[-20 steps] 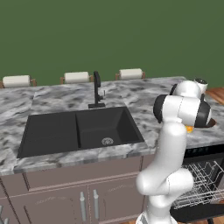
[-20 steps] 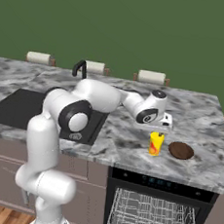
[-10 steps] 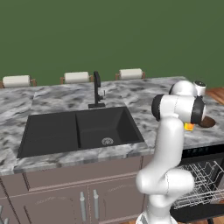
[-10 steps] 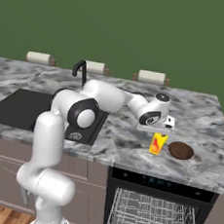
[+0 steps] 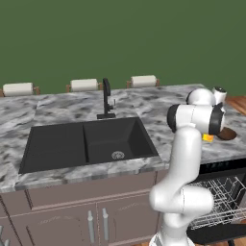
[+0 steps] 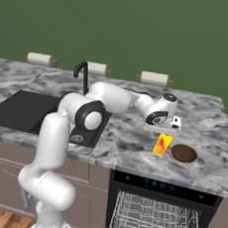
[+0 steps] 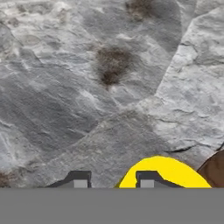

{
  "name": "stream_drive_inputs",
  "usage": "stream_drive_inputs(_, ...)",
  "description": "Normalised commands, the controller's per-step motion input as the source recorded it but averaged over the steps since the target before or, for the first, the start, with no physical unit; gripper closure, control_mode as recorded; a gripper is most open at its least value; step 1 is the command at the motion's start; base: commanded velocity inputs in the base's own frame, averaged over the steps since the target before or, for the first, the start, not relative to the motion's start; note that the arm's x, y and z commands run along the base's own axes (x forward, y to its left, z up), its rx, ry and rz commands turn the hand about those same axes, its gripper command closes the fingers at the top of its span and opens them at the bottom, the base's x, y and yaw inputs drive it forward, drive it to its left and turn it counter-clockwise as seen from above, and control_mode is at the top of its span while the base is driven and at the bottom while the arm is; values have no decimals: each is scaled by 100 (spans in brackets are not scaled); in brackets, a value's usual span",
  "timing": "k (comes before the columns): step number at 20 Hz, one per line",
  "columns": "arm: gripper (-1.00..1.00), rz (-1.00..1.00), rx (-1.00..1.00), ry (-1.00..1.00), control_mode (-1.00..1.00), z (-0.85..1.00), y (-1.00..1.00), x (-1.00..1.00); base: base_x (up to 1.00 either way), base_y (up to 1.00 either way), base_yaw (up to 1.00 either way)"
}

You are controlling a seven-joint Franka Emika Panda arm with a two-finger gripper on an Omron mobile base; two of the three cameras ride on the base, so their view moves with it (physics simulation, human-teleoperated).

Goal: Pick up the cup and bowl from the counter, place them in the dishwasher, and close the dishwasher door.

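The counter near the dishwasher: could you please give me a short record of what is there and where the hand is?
cup: yellow, tilted, on the counter, just left of the bowl in the right base view
bowl: dark brown, upright, on the counter beside the cup
hand: close over the cup, one fingertip in front of its rim; grip cannot be told
dishwasher: below the cup and bowl, open, white rack showing
sink: black, further along the counter

A kitchen: marble counter with black double sink centre-left, apparently an open dishwasher lower right.
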Motion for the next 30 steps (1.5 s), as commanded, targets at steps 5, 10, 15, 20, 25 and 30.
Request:
stream_drive_inputs(5,100,0,13,-2,-100,0,-1,-3,0,0,0)
stream_drive_inputs(10,100,0,9,-3,-100,4,0,-13,0,0,0)
stream_drive_inputs(15,100,0,0,-13,-100,28,0,-39,0,0,0)
stream_drive_inputs(20,100,0,0,-16,-100,21,0,-48,0,0,0)
stream_drive_inputs(25,100,0,2,-13,-100,0,22,-56,0,0,0)
stream_drive_inputs(30,100,0,1,-11,-100,0,46,-52,0,0,0)
